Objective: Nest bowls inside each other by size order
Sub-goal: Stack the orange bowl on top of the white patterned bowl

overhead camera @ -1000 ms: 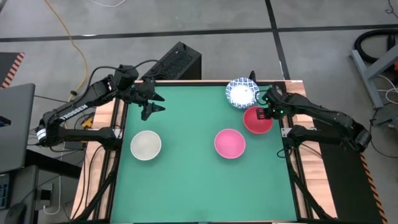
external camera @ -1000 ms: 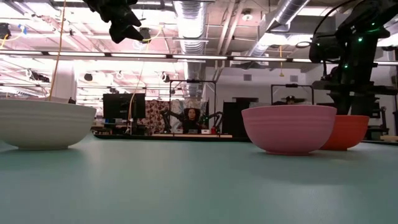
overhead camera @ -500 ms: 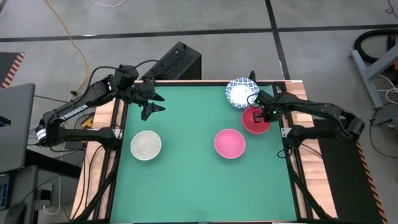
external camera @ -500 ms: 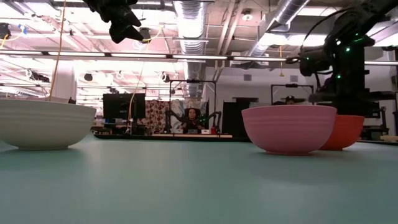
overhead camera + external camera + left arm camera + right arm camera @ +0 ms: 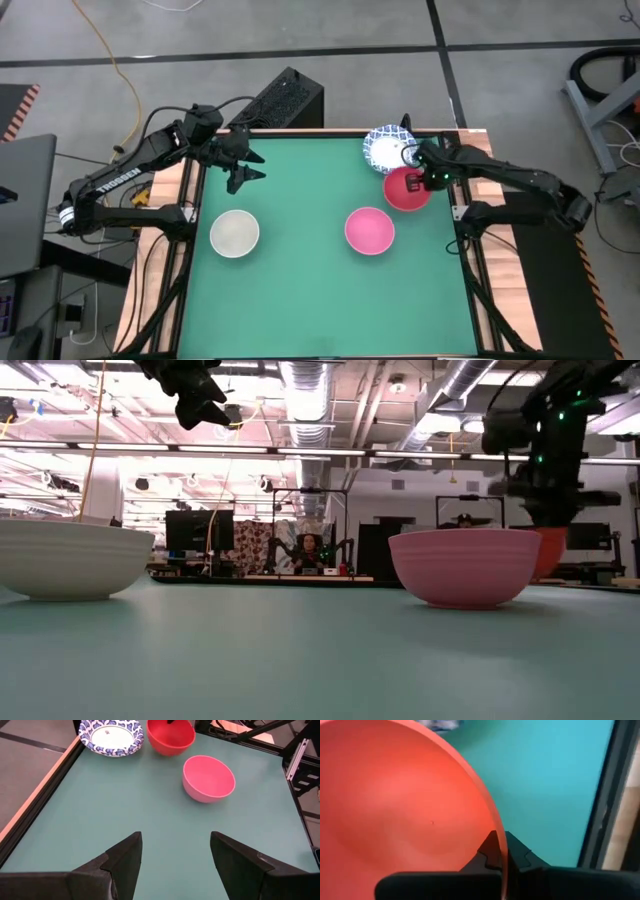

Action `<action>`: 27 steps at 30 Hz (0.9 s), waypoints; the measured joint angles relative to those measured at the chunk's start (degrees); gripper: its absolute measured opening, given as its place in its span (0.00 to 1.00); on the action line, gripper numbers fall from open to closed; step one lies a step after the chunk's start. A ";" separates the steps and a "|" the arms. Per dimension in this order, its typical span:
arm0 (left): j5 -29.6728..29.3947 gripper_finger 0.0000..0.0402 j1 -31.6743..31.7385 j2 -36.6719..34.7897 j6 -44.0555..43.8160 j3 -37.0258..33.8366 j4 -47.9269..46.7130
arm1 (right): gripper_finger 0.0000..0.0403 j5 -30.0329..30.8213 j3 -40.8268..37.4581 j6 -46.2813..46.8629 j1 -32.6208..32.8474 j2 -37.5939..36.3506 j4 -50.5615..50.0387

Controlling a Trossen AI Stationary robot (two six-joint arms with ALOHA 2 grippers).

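Note:
The red bowl [image 5: 403, 190] is at the table's far right, with my right gripper [image 5: 425, 178] shut on its rim; it also shows in the right wrist view [image 5: 395, 810] and in the low view [image 5: 548, 552], behind the pink bowl. A white bowl with a blue patterned rim [image 5: 385, 148] rests on its base just beyond the red one. The pink bowl [image 5: 369, 230] and an off-white bowl [image 5: 234, 233] rest on their bases nearer the middle. My left gripper [image 5: 245, 168] hangs open above the table's far left, holding nothing. My right gripper pinches the red bowl's rim [image 5: 496, 827] on the bowl's right side, one finger inside the bowl and one outside. The fingers come from the table's right, slanting down. In the low view the bowl looks raised a little off the table, its mouth up.
The table's wooden border and a black frame rail [image 5: 602, 795] run close by on the right. Open green surface [image 5: 320, 300] fills the near half of the table. A black box [image 5: 285, 95] stands beyond the far edge.
My right gripper has shut on the red bowl's rim and moved a little toward the table's left. The red bowl has shifted left with it, toward the blue patterned bowl, and sits higher in the low view than before.

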 joint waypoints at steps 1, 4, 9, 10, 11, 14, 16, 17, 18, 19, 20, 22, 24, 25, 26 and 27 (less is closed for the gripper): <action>-0.01 0.56 0.00 -0.01 0.00 0.00 0.00 | 0.02 -0.22 0.89 0.00 -0.01 -0.49 -0.28; -0.02 0.56 0.00 0.00 0.00 0.00 0.00 | 0.02 -1.46 3.80 -0.91 -0.04 -1.25 -0.62; -0.04 0.56 0.00 0.00 0.46 0.00 0.00 | 0.02 -1.04 9.39 -1.60 -0.23 -1.21 0.20; -0.04 0.56 0.00 0.00 0.63 0.00 0.02 | 0.02 -0.22 10.35 -1.73 -0.51 -0.91 1.09; -0.04 0.56 0.00 0.00 0.69 0.00 0.04 | 0.02 0.47 11.32 -1.72 -0.85 -0.66 2.42; -0.06 0.56 0.00 0.00 0.77 0.00 0.07 | 0.02 0.99 13.42 -1.99 -2.68 0.87 5.50; -0.05 0.56 0.00 0.00 0.63 0.00 0.07 | 0.02 1.36 14.32 -1.97 -4.33 2.43 7.04; -0.04 0.56 0.00 0.00 0.61 0.00 0.07 | 0.02 1.29 14.72 -1.98 -5.18 3.40 8.00; -0.04 0.56 0.00 0.00 0.61 0.00 0.07 | 0.02 0.94 15.00 -2.06 -5.99 4.50 9.07; -0.04 0.56 0.00 0.00 0.59 0.00 0.04 | 0.02 0.23 15.20 -2.39 -6.85 5.71 9.99; -0.04 0.56 0.00 0.00 0.59 0.00 0.04 | 0.02 -0.55 15.38 -2.80 -7.65 7.03 10.85; -0.06 0.56 0.00 0.00 0.61 0.00 0.04 | 0.02 -2.25 15.80 -3.50 -9.20 9.94 12.64; -0.04 0.56 0.00 0.00 0.61 0.00 0.04 | 0.02 -3.11 16.75 -4.60 -10.54 12.98 13.69; -0.06 0.56 0.00 0.00 0.61 0.00 0.04 | 0.02 -3.25 17.47 -5.11 -11.28 14.49 13.71; -0.06 0.56 0.00 0.00 0.61 0.00 0.04 | 0.02 -3.38 18.20 -5.65 -11.96 15.91 13.77; -0.06 0.56 0.00 0.00 0.62 0.00 0.04 | 0.02 -3.80 18.97 -6.07 -12.62 17.27 13.75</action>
